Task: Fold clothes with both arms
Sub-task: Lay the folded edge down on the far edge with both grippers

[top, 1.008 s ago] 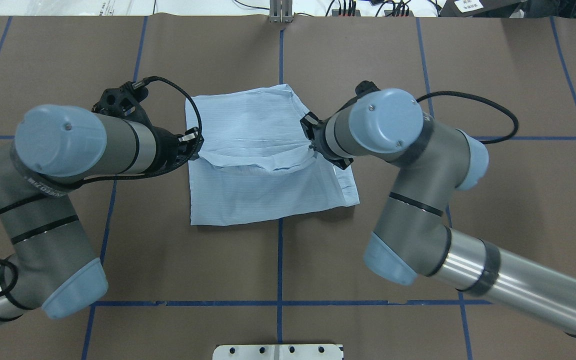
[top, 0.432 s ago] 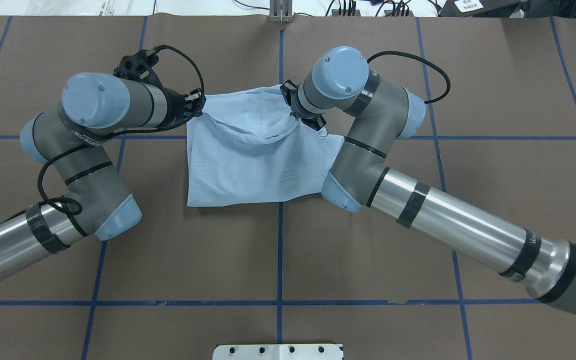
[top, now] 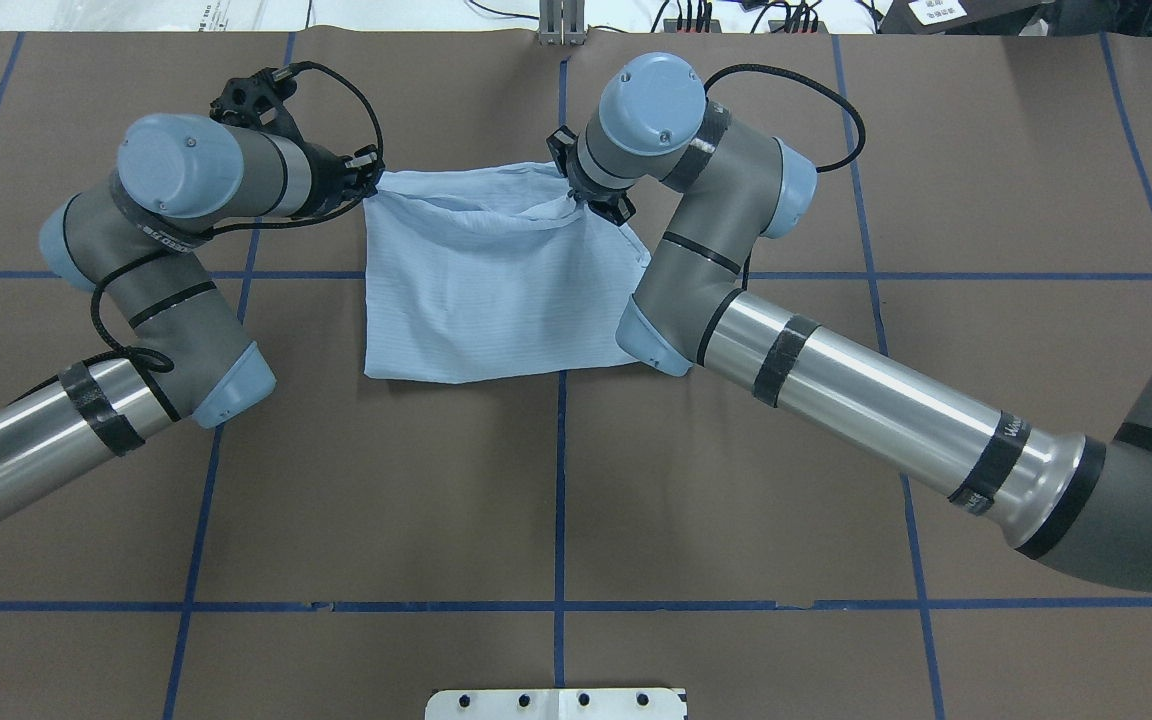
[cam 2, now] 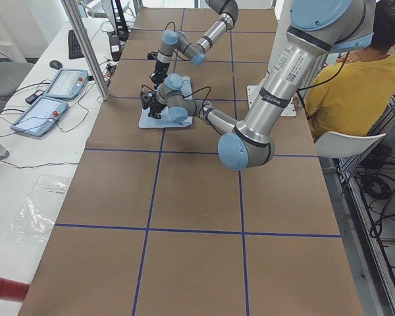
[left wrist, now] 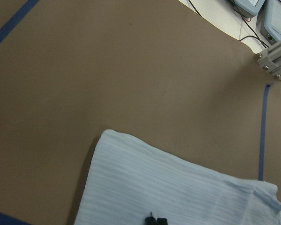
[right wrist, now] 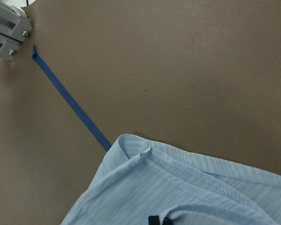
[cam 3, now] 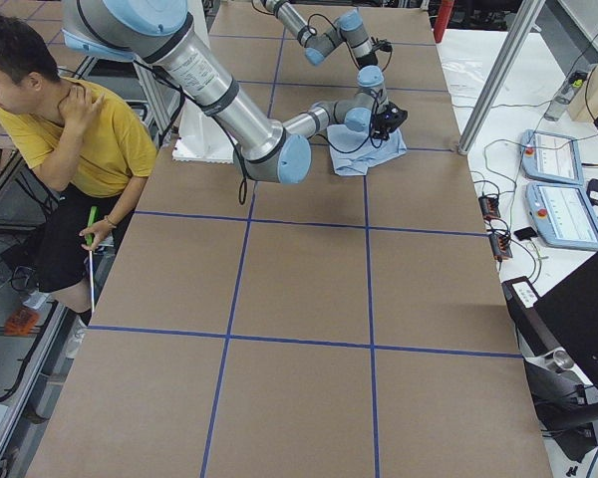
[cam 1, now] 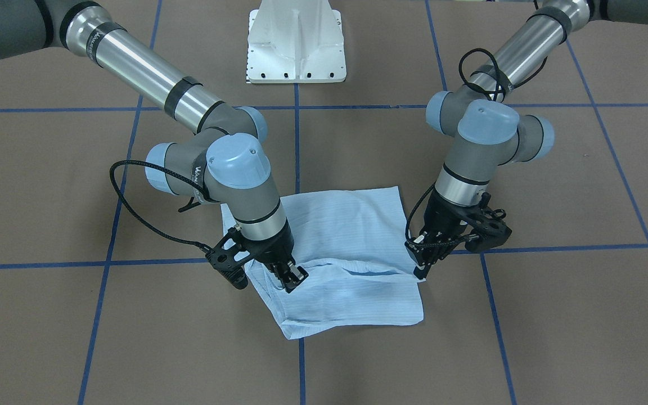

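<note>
You have the left gripper (top: 368, 172) jaws pinched on the light-blue striped shirt (top: 476, 300) at its far-left corner | right gripper (top: 584, 203) jaws clamped on its far-right edge | shirt folded, far-centre on the table (top: 836, 450).

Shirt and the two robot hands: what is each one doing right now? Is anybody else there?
shirt, folded in layers on the table, far edge of the top layer lifted and sagging between the grippers.
left gripper, shut on one corner of the shirt.
right gripper, shut on the other corner.
person, sitting beside the table, one hand at the neck.
</note>
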Tool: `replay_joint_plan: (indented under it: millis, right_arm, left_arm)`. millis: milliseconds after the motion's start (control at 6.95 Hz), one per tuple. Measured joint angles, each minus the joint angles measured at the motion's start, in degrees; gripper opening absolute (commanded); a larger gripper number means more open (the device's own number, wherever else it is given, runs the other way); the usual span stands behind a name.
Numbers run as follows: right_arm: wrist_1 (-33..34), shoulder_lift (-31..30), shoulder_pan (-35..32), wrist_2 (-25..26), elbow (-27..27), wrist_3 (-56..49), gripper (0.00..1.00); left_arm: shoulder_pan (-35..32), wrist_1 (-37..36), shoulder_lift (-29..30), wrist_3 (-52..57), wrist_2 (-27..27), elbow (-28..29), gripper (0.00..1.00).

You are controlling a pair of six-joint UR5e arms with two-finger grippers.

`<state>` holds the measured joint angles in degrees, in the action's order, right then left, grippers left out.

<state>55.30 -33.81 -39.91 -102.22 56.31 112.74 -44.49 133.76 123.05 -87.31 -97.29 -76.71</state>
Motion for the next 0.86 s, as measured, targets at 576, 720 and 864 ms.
replay_joint_plan:
  millis: [576,720,864]
  right_arm:
    - [-2.84,1.2,-0.61,0.41,-4.79,-0.42,0.0]
    - [-3.12,1.28,-0.65,0.55,-5.33,-0.55,0.0]
    - [-3.22,1.38,-0.66,0.86,-5.78,-0.65,0.0]
  left_arm:
    - [-0.71,7.37,1.77,1.73,0.08,7.44,0.0]
    - [-0.74,7.51,2.62,1.87,0.08,7.83,0.0]
    - [-0.79,7.62,3.66,2.03,0.12,8.66,0.0]
